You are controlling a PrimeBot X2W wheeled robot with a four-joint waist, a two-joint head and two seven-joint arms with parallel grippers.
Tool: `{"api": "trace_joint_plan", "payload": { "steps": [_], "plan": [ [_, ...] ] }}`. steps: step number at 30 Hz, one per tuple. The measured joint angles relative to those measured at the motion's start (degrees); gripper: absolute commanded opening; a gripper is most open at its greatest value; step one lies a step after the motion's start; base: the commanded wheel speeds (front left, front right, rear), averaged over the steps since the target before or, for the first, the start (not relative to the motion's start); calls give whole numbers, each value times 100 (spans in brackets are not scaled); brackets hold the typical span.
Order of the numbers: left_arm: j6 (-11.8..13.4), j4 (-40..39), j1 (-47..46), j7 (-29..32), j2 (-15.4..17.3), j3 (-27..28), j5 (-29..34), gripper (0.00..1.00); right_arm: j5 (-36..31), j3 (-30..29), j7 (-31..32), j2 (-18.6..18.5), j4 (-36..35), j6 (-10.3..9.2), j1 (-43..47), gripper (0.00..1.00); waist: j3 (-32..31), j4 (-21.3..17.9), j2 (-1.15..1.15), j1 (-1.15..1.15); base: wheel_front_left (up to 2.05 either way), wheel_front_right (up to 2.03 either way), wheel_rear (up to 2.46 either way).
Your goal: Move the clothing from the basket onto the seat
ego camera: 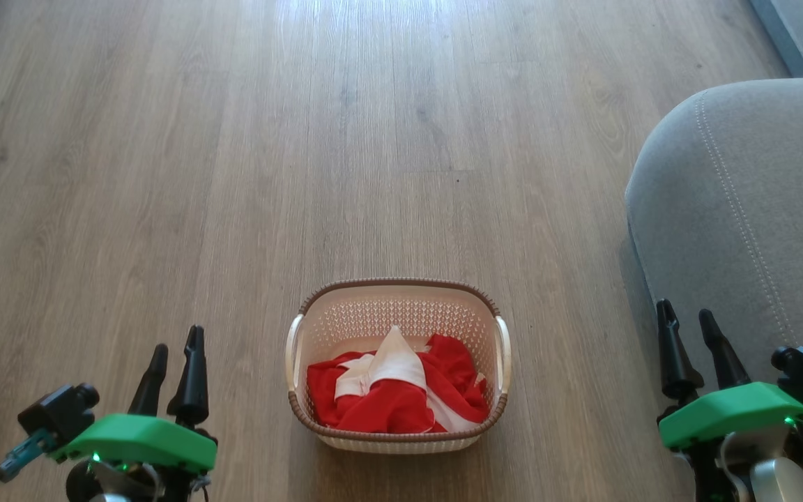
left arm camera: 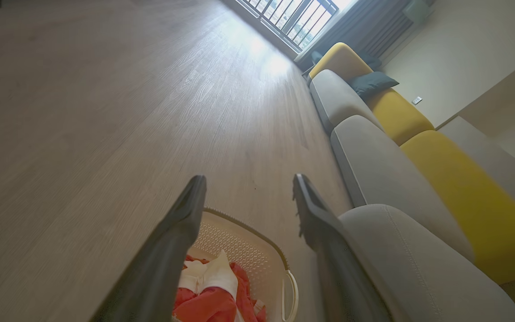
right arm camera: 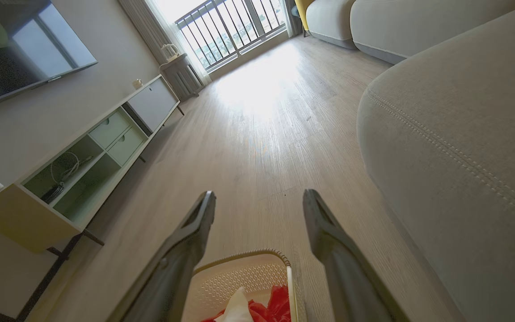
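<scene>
Cream basket [ego camera: 373, 317] standing on the wood floor [ego camera: 234, 174], grey seat [ego camera: 757, 209] along the floor's right edge, red and white clothing [ego camera: 394, 394] heaped inside the basket's near half, left gripper [ego camera: 178, 338] and right gripper [ego camera: 684, 309] flanking it, fingers spread apart, holding nothing

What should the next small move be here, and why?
Probably swing the right gripper inward and down toward the clothing, which lies bunched in the basket. Both it and the left gripper are open, empty and off to the basket's sides, and the seat is on the right arm's side, so that arm likely has the shorter carry.
</scene>
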Motion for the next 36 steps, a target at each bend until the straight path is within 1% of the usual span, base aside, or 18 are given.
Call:
{"api": "trace_joint_plan", "payload": {
  "steps": [1,10,20,26,36],
  "plan": [
    [10,-19,2,-9,0,-9,136,100,-156,1,-35,0,-8,0,0,100,-1,0,0,0,0,0,0],
    [42,-82,114,-160,2,-58,747,100,-823,24,-174,0,-40,0,1,100,-11,-3,0,0,0,0,0],
    [45,-171,118,-354,4,-110,1418,100,-1344,22,-344,0,-38,0,1,100,-16,-11,0,0,0,0,0],
    [92,-231,118,-419,5,-121,1804,100,-1666,21,-454,-1,-32,0,1,100,-11,-13,0,0,0,0,0],
    [99,-287,129,-611,9,-152,2414,100,-2069,-34,-621,-1,-7,0,1,100,-13,-24,0,0,0,0,0]
  ]
}}
